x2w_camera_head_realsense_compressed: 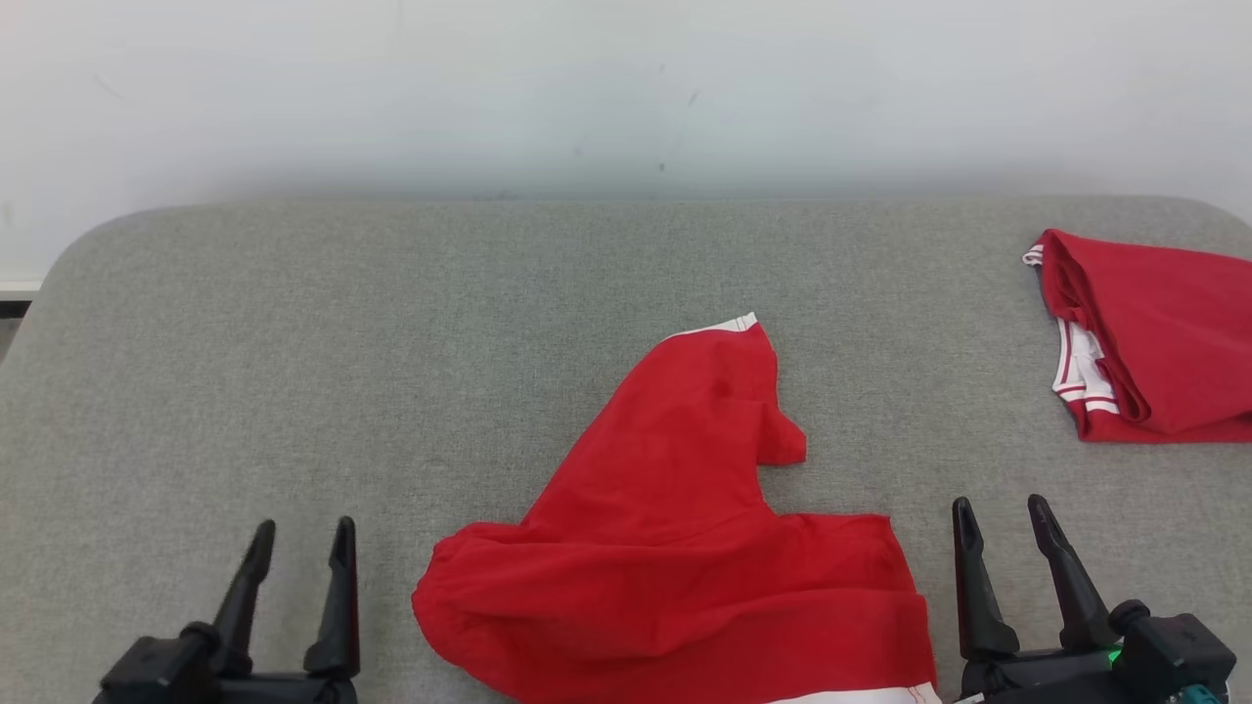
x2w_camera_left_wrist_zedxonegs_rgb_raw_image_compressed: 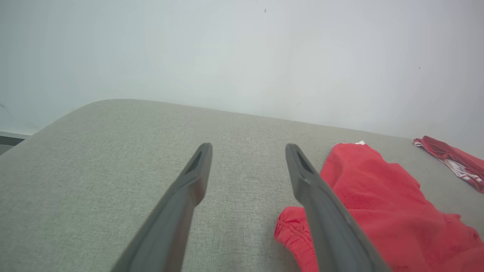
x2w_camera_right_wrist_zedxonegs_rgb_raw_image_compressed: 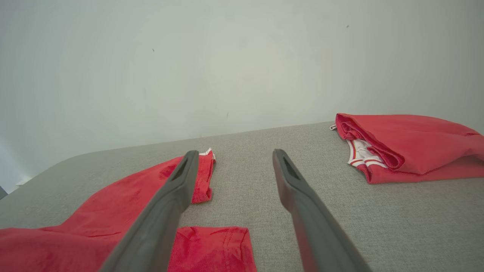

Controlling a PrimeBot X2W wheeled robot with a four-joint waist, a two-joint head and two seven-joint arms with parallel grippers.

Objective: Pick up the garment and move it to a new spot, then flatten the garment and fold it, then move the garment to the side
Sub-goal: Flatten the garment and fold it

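In the head view, the red garment (x2w_camera_head_realsense_compressed: 665, 548) lies loose and crumpled on the grey cloth top (x2w_camera_head_realsense_compressed: 293, 342), in the middle and close to the robot. One end of it, with a thin white edge, points up toward the white wall (x2w_camera_head_realsense_compressed: 587, 88). Its wide bottom part runs off the lower edge of the view. The left gripper (x2w_camera_head_realsense_compressed: 301, 533) is at the lower left, just beside the garment but not touching it. Its two dark fingers are spread apart with nothing between them. The right gripper (x2w_camera_head_realsense_compressed: 1003, 508) is at the lower right, close to the garment's right side. Its fingers are spread apart too, and hold nothing. Far off at the right edge lies a folded red cloth (x2w_camera_head_realsense_compressed: 1164, 342) with white stripes, well apart from the garment. In the left wrist view, the left gripper (x2w_camera_left_wrist_zedxonegs_rgb_raw_image_compressed: 247, 149) has its fingers wide apart over the bare grey top. The red garment (x2w_camera_left_wrist_zedxonegs_rgb_raw_image_compressed: 378, 204) lies to the right, partly behind the right-hand finger. In the right wrist view, the right gripper (x2w_camera_right_wrist_zedxonegs_rgb_raw_image_compressed: 234, 155) is spread wide as well. The garment (x2w_camera_right_wrist_zedxonegs_rgb_raw_image_compressed: 113, 204) lies at the left, under and behind the left-hand finger, and the folded red cloth (x2w_camera_right_wrist_zedxonegs_rgb_raw_image_compressed: 408, 143) lies at the right by the wall.
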